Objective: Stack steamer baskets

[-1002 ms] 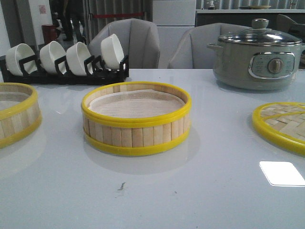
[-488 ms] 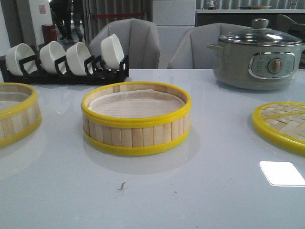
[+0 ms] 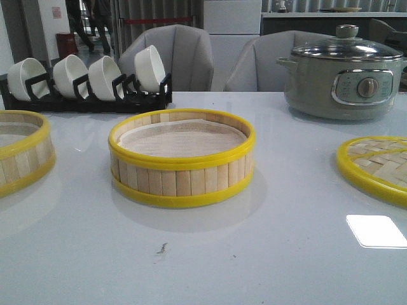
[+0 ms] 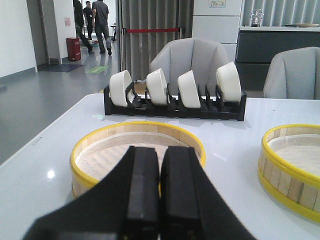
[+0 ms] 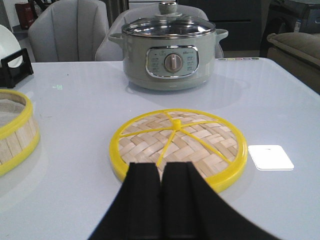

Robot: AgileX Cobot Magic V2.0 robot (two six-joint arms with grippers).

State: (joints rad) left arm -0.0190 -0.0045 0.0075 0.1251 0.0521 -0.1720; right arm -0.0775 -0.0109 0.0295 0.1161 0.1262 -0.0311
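Observation:
One steamer basket [image 3: 182, 159] with pale slat walls, yellow rims and a white liner sits mid-table; it also shows at the edge of the left wrist view [image 4: 292, 165] and of the right wrist view [image 5: 12, 130]. The second basket [image 3: 19, 155] sits at the left edge, and lies just beyond my left gripper [image 4: 160, 155], which is shut and empty, in the left wrist view [image 4: 110, 150]. My right gripper [image 5: 161, 170] is shut and empty, just short of the woven lid [image 5: 180, 142]. Neither gripper shows in the front view.
The flat woven lid [image 3: 378, 166] lies at the right. A grey electric pot [image 3: 343, 73] with glass lid stands at the back right. A black rack of white bowls [image 3: 86, 79] stands at the back left. A bright reflection [image 3: 375, 230] lies on the white table.

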